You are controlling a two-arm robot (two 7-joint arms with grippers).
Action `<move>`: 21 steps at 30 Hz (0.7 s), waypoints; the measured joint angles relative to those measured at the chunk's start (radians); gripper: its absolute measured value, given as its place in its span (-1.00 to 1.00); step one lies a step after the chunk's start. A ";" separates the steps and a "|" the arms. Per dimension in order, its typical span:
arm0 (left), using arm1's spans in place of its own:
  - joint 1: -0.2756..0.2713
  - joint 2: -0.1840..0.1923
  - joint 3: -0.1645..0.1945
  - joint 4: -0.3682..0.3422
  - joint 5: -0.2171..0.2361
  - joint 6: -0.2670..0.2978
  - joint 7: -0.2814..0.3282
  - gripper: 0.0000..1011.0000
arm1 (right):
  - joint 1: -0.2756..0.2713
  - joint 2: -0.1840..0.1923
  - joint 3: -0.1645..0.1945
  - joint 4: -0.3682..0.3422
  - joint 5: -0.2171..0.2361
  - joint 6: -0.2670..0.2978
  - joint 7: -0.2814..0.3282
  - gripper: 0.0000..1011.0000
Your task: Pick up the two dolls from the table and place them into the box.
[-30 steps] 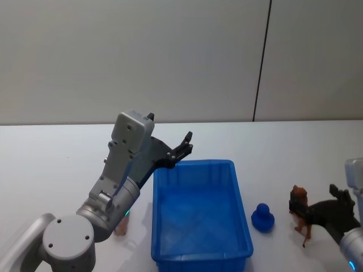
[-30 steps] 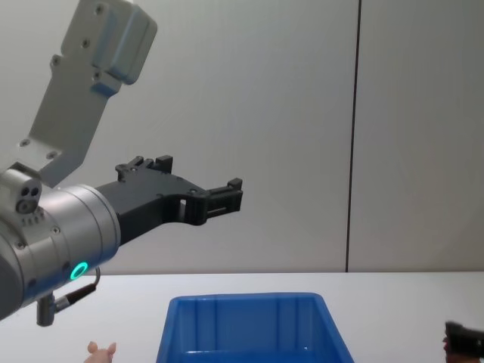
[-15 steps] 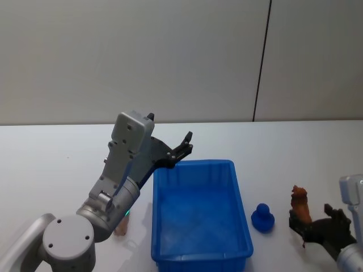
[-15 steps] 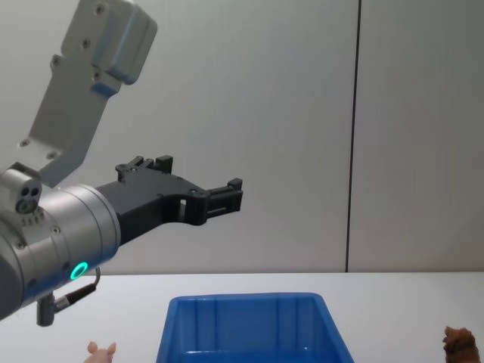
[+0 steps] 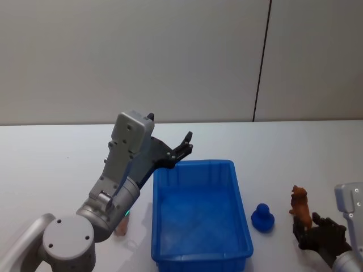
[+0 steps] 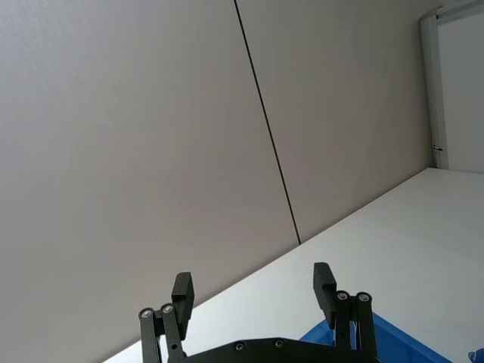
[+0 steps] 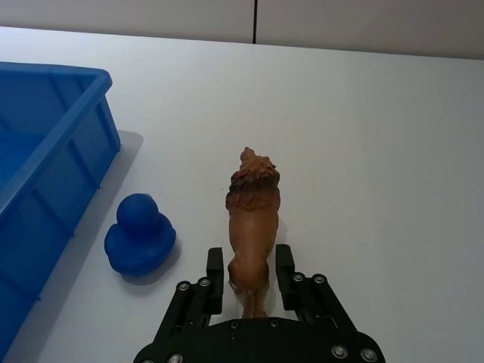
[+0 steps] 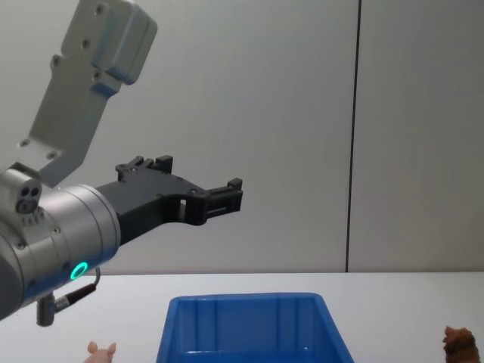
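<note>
The reddish-brown doll (image 7: 253, 204) stands upright on the white table (image 7: 378, 151), right of the blue box (image 5: 198, 221). My right gripper (image 7: 249, 272) is closing, its fingers (image 7: 215, 271) close on either side of the doll's hindquarters. In the head view the brown doll (image 5: 299, 205) is just ahead of the right gripper (image 5: 307, 225). The pink doll (image 8: 100, 350) stands left of the box (image 8: 249, 304), largely hidden behind my left arm. My left gripper (image 5: 184, 145) hangs open and empty in the air above the box's far left corner, as the left wrist view (image 6: 253, 287) also shows.
A small dark blue duck-shaped toy (image 5: 262, 217) sits on the table between the box and the brown doll, close to the box wall (image 7: 60, 174). A grey wall with a dark vertical seam stands behind the table.
My right gripper has drawn back and down toward the near edge, uncovering the brown doll, which stays standing. The left arm has not moved.
</note>
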 joint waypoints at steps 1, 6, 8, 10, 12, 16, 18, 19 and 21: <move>0.000 0.000 0.000 0.000 0.000 0.000 0.000 0.98 | 0.000 -0.001 0.000 0.001 -0.001 -0.003 0.000 -0.15; 0.000 0.000 0.000 0.000 0.000 0.000 0.000 0.98 | 0.002 -0.007 -0.002 0.006 -0.009 -0.015 0.001 -0.43; 0.000 0.000 0.000 0.000 0.000 0.000 0.000 0.98 | 0.004 -0.009 -0.002 0.006 -0.015 -0.022 0.001 -0.45; 0.000 0.000 0.000 0.000 0.000 0.000 0.000 0.98 | 0.005 -0.010 -0.002 0.006 -0.018 -0.027 0.000 -0.45; 0.000 0.000 0.000 0.000 0.000 0.000 0.000 0.98 | 0.005 -0.012 -0.003 0.001 -0.025 -0.035 0.000 -0.45; 0.000 0.000 0.000 0.000 0.000 0.000 0.000 0.98 | 0.005 -0.013 -0.004 -0.014 -0.038 -0.053 -0.001 -0.45; 0.000 0.000 0.000 0.000 0.000 0.000 0.000 0.98 | 0.005 -0.014 -0.004 -0.025 -0.046 -0.067 -0.001 -0.45; 0.000 0.000 0.000 0.000 0.000 0.000 0.000 0.98 | 0.005 -0.014 -0.004 -0.025 -0.046 -0.067 -0.001 -0.45; 0.000 0.000 0.000 0.000 0.000 0.000 0.000 0.98 | 0.004 -0.014 -0.005 -0.042 -0.057 -0.087 0.005 -0.45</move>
